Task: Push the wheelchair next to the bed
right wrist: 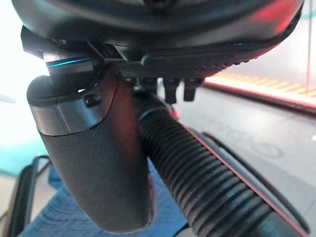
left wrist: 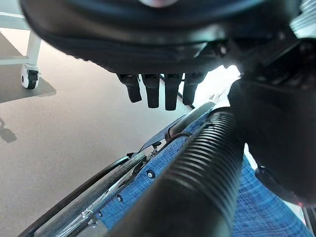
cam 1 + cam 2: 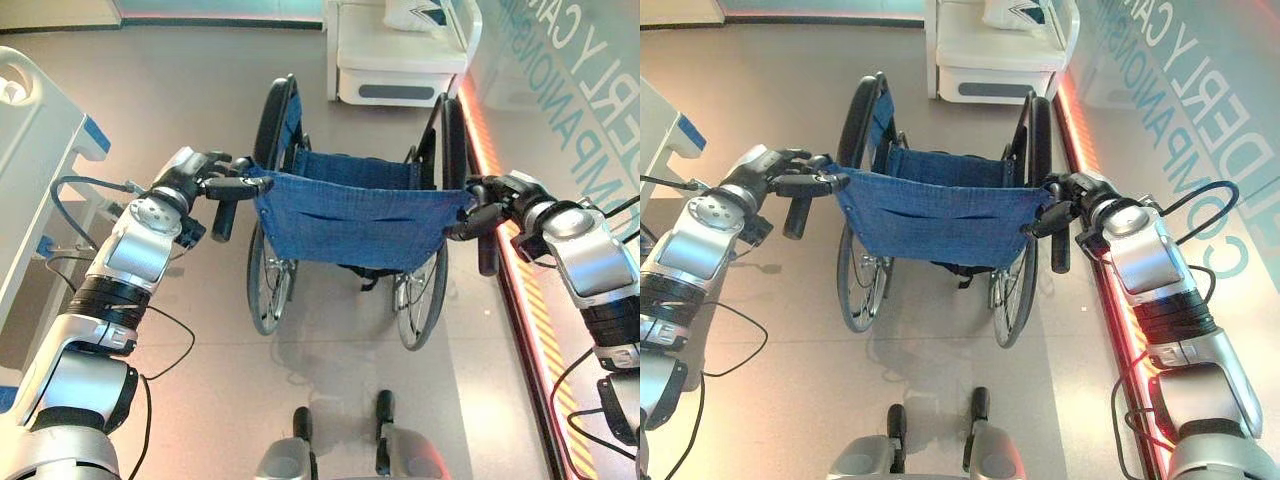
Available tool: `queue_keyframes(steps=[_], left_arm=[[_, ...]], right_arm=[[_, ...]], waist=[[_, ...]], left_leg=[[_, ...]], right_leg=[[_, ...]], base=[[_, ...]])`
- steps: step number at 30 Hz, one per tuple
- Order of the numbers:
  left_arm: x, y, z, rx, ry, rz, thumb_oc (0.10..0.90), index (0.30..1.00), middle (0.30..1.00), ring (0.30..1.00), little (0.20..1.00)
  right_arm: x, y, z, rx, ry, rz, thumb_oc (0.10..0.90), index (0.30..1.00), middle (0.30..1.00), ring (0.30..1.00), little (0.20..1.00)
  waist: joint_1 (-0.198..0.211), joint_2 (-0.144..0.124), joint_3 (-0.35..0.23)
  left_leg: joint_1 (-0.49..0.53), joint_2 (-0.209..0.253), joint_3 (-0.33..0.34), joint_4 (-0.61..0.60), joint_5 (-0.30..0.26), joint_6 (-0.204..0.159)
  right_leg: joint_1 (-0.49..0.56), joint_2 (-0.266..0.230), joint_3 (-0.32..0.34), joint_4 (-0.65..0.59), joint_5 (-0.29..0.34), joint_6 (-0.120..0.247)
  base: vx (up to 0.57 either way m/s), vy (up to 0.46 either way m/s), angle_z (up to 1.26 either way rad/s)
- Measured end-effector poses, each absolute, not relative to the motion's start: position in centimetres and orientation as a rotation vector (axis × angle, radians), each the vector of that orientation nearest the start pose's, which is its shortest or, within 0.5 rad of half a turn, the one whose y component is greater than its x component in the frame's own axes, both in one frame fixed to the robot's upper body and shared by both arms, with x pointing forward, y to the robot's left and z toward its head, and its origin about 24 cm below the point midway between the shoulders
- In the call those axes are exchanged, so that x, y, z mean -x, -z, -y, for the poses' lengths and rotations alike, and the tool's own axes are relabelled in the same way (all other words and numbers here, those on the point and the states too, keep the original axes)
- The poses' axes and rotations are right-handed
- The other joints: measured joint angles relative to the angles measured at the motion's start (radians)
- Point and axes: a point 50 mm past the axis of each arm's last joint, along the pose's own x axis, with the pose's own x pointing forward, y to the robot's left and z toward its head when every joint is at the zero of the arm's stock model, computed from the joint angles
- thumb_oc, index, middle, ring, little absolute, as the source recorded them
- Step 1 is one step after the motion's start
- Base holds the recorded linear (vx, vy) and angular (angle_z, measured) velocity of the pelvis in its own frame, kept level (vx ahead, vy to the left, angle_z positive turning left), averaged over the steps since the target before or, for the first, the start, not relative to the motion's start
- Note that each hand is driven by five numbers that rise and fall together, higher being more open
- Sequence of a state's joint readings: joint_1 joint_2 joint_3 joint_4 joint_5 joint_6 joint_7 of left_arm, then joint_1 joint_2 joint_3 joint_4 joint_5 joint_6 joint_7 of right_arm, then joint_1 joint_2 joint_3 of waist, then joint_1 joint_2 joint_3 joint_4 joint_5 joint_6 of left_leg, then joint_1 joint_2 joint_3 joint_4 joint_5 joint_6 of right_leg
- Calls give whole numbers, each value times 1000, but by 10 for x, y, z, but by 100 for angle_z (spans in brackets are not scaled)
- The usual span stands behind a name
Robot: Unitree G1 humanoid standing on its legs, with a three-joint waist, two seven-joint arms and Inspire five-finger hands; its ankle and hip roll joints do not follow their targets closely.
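A white armchair with a cushion stands at the far end of the grey floor, just beyond a folding wheelchair that faces it, close to but apart from the armchair. The wheelchair (blue woven fabric back and seat, black tyres, spoked wheels) sits between the robot's two raised arms. A pale bed frame lines the robot's left, and a red-lit strip runs along the wall at right. The left hand is open around the ribbed black left push handle, thumb alongside. The right hand is open around the ribbed right push handle, thumb beside the grip.
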State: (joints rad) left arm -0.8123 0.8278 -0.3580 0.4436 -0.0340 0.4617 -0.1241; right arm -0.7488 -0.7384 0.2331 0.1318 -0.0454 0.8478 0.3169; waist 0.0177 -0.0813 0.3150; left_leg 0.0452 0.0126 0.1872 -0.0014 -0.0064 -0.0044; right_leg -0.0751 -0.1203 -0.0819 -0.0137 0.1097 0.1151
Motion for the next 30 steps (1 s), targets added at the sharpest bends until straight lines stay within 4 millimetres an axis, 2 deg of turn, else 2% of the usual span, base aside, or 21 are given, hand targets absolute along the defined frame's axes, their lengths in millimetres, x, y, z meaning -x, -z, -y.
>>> queue_keyframes(steps=[4, 9, 13, 20, 25, 30], left_arm=[[-368, -188, -267, -896, -79, -220, 800, 900, 900, 900, 900], [-371, -182, -259, -957, -48, -238, 800, 900, 900, 900, 900], [-373, -167, -252, -1008, -19, -276, 800, 900, 900, 900, 900], [-374, -153, -246, -1089, 20, -300, 800, 900, 900, 900, 900], [-376, -155, -243, -1179, 37, -330, 800, 900, 900, 900, 900], [-383, -158, -233, -1295, 42, -393, 800, 900, 900, 900, 900]], right_arm=[[-355, -185, 237, 724, -27, -408, 800, 900, 900, 900, 900], [-364, -170, 242, 614, -43, -506, 800, 900, 900, 900, 900], [-366, -153, 247, 503, -74, -599, 800, 900, 900, 900, 900], [-367, -137, 255, 436, -124, -690, 800, 900, 900, 900, 900], [-369, -136, 257, 456, -128, -706, 800, 900, 900, 900, 900], [-376, -146, 251, 612, -127, -743, 800, 900, 900, 900, 900]], waist=[[0, -10, -8], [1, -31, -30], [2, -32, -65], [7, -29, -90], [9, -25, -89], [6, -14, -93]], left_leg=[[6, 0, 3, 0, 0, 0], [12, 0, 4, 0, 0, 0], [14, 0, 5, 0, -1, 1], [17, 0, 4, 5, -1, 1], [9, -1, 4, 19, -1, 1], [-13, -8, 4, 39, -2, 3]], right_leg=[[4, -1, 0, 0, 0, 0], [10, -2, -1, 0, 0, 0], [11, -2, -6, 0, 0, 0], [16, -4, -8, -1, -1, 1], [14, -8, -9, -1, -5, 6], [0, -17, -8, 2, -4, 7]], base=[[8, 0, 0], [0, -13, 0], [0, 0, 0], [2, -1, 1], [-8, 0, 2], [-1, 12, 3]])
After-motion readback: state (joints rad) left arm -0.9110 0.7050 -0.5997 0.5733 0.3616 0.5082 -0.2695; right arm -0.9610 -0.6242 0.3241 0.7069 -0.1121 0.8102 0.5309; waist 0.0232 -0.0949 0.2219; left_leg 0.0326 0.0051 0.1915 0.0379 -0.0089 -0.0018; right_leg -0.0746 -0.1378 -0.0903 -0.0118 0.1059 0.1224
